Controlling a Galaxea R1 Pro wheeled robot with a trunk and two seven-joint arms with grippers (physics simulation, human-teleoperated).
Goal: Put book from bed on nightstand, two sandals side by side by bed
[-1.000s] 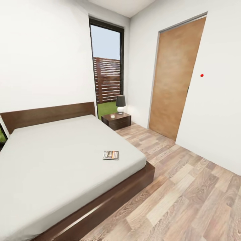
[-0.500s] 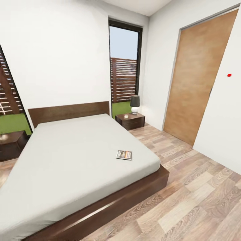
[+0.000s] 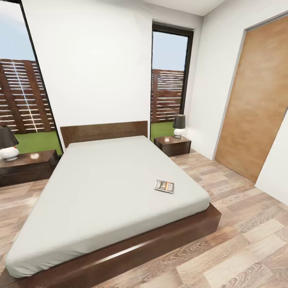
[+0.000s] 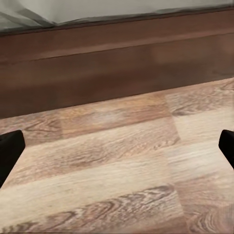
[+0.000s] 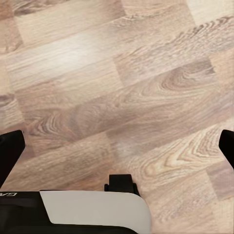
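At the nearest range, the left gripper is seen from its wrist camera with its two dark fingers spread wide, one at each edge of the picture, and nothing held between them. Under and between those fingers lies the wood plank floor; just beyond the fingertips the dark brown frame of the bed runs across, with a strip of white mattress above it.

The right gripper is likewise seen with its fingers set wide apart and empty. Only bare floor planks lie between and ahead of them, and part of the robot's own white and black body is seen behind the fingers.

From the head camera, the bed is seen ahead, its near corner closest and its brown headboard against the white far wall. The book lies flat on the mattress, near the bed's right edge and toward its foot.

Further off, a nightstand stands right of the headboard with a dark-shaded lamp on it, before a tall window. A second nightstand stands left of the bed, also bearing a lamp. A brown door is set in the right wall.
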